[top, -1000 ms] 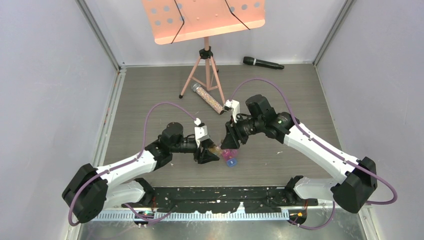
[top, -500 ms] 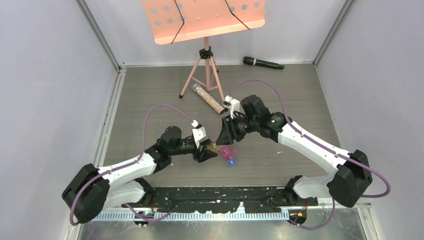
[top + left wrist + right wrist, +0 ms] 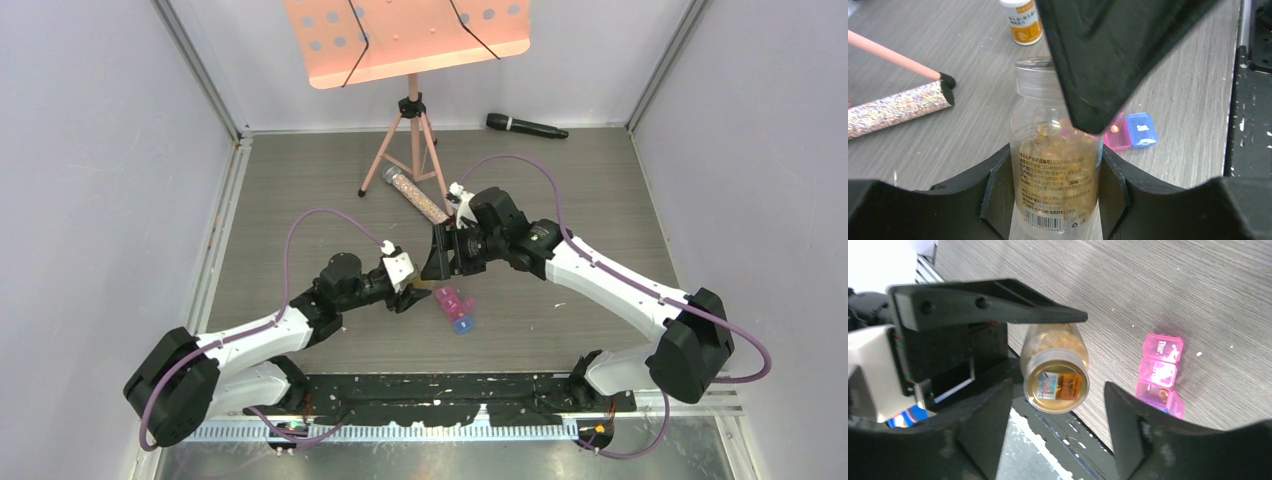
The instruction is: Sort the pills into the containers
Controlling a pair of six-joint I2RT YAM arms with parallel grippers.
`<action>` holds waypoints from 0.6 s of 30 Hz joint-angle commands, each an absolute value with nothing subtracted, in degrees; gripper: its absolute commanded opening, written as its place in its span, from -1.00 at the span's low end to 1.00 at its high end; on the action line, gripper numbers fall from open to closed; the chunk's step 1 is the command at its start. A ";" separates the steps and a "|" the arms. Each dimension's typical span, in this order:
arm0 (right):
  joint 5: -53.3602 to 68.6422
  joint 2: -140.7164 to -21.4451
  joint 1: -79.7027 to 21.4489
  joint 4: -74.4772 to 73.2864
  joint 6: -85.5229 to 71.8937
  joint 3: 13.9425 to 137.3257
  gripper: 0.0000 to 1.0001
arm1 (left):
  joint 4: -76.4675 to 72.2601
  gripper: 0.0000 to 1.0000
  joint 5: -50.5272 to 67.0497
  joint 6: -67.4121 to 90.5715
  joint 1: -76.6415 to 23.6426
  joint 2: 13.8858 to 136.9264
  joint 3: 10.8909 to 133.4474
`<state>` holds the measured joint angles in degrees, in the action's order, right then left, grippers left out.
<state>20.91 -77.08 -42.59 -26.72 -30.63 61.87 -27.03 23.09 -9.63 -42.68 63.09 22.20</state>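
At mid-tabletop [image 3: 560, 180], toward the near edge. The right claw [image 3: 438, 268] has come off the pill-box [image 3: 456, 308], which it was covering a second ago, and has backed toward 11 o'clock. The box is now in plain sight and seems unmoved.

The left claw [image 3: 411, 293] has eased slightly toward 10 o'clock. It is clamped on a clear bottle [image 3: 1057, 165] of amber pills [image 3: 1060, 145], a finger against each side.

The right claw is spread wide and holds nothing. In its wrist view the bottle's end sits between its fingers with a gap on both sides.

Reading: the right arm is lining up on the bottle's top, probably to open it; pouring has not begun.

The pill-box lies flat on the tabletop, near the right claw at its 5 o'clock. It is just beside the left claw at 4 o'clock, not touching. There is an orange speck in one pink compartment; whether it is a pill, cannot tell.
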 commanded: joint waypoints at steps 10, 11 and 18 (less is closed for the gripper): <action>22.13 -73.25 -41.71 -24.88 -19.60 67.18 0.99 | -35.86 -1.00 18.96 -11.53 -42.71 60.18 21.95; 23.29 -72.80 -41.68 -25.47 -18.11 67.75 0.96 | -35.55 -1.00 19.55 -11.33 -42.71 59.72 22.09; 26.55 -73.78 -41.48 -29.87 -3.79 72.98 0.93 | -27.08 -1.00 28.30 -11.63 -41.66 59.82 27.37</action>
